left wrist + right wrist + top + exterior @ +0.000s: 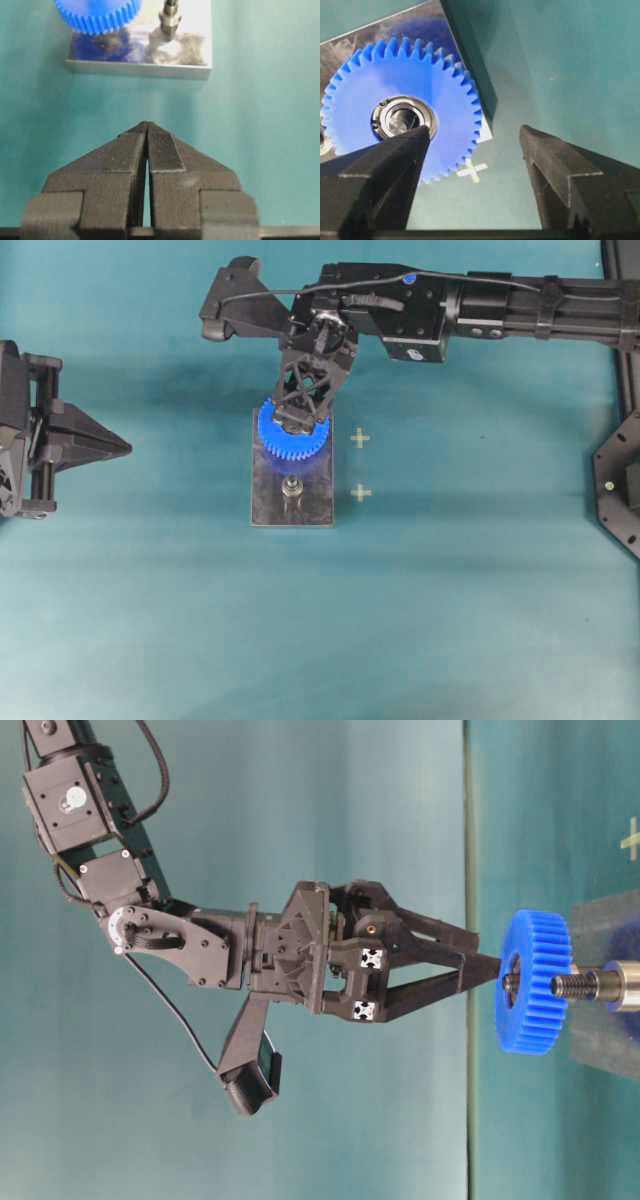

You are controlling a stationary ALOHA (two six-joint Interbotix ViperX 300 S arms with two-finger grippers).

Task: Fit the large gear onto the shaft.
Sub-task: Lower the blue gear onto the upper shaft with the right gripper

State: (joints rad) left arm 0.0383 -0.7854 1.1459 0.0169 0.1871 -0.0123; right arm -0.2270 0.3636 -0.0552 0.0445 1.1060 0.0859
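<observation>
Sitting on the far shaft (400, 121), the large gear (293, 432) occupies the upper half of the grey plate (268, 502) at frame centre in the overhead view; right wrist view shows the peg end inside the bearing hub (404, 118). How far down the peg it has seated: cannot tell. The table-level view shows the gear (535, 982) at a slant at right of frame, off the plate face.

The second peg (292, 488) stands bare on the plate's lower half, just below the gear teeth. It also shows in the left wrist view (170, 19), top centre, beside the gear's rim.

The right gripper (474, 137) is directly over the gear, arm coming in from the upper right of the overhead frame. Jaws are wide apart and hold nothing; one fingertip (417, 136) overlaps the hub edge in its wrist view, the other is out over bare table past the plate edge.

The left gripper (147, 129) is parked at the left edge of the overhead frame, well apart from the plate. Its jaws are closed to a thin slit, with nothing between them.

Two pale cross marks (360, 438) lie on the teal table (450, 620) just right of the plate.
</observation>
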